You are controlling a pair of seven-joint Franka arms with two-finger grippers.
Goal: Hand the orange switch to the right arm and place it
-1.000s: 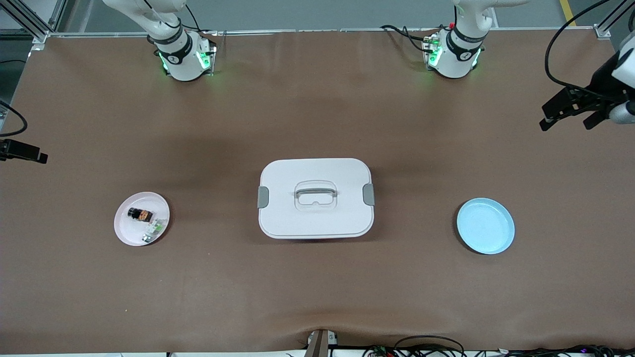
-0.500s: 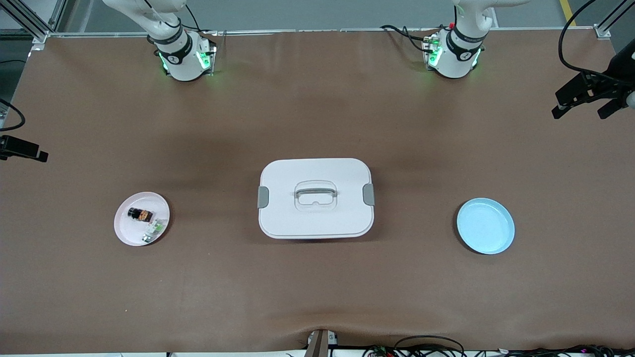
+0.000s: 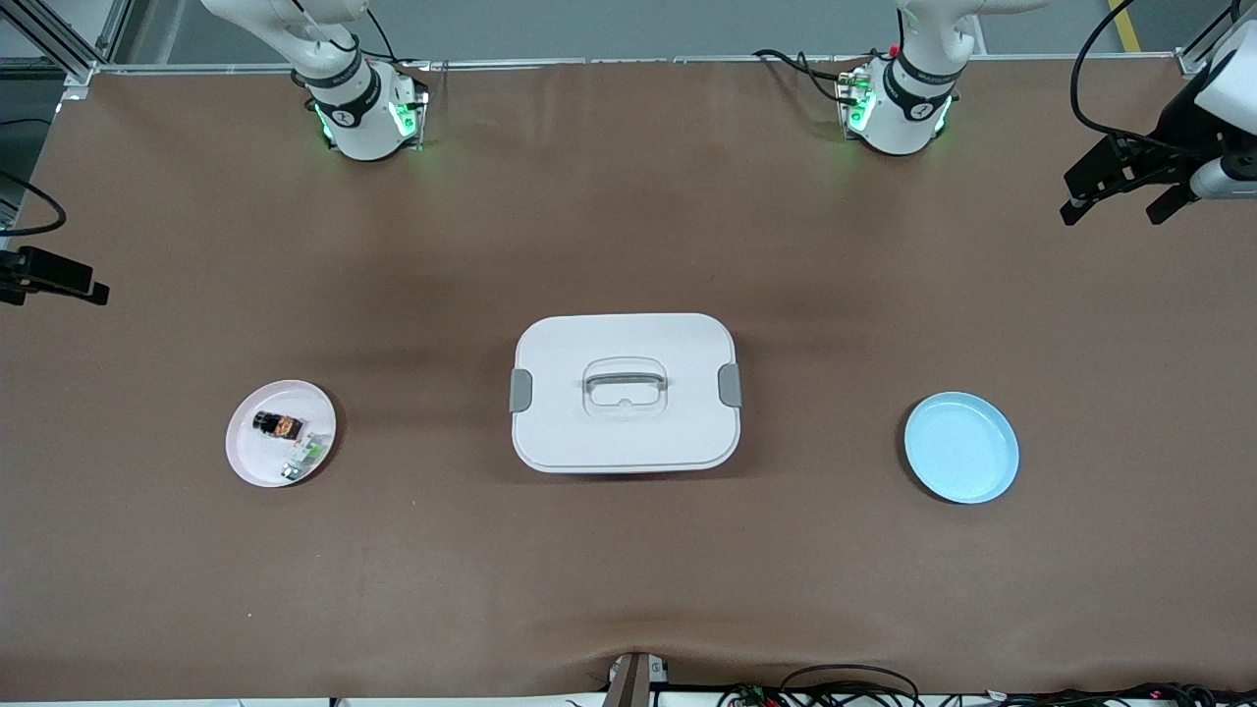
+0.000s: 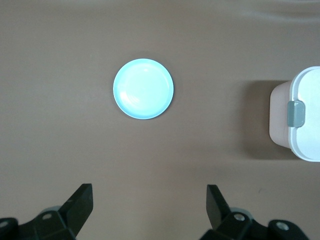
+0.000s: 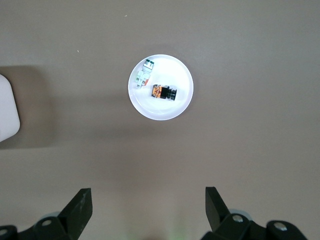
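The orange switch (image 3: 277, 425), a tiny black part with an orange section, lies on a small pink plate (image 3: 250, 457) toward the right arm's end of the table. It also shows in the right wrist view as the orange switch (image 5: 164, 92) on the plate (image 5: 165, 112). My right gripper (image 5: 148, 196) is open and empty, high over bare table at that end; the front view catches the right gripper (image 3: 69, 280) at its edge. My left gripper (image 3: 1113, 209) hangs open and empty over the table's other end, shown as the left gripper (image 4: 149, 195).
A whitish-and-green part (image 3: 304, 454) shares the pink plate with the switch. A white lidded box (image 3: 625, 432) with a handle stands mid-table. An empty blue plate (image 3: 960, 447) lies toward the left arm's end and shows as the blue plate (image 4: 143, 88).
The left gripper swung out toward the table's end, then came back in, ending closer to the bases' side. The right gripper shifted slightly inward. The switch and plates stayed put.
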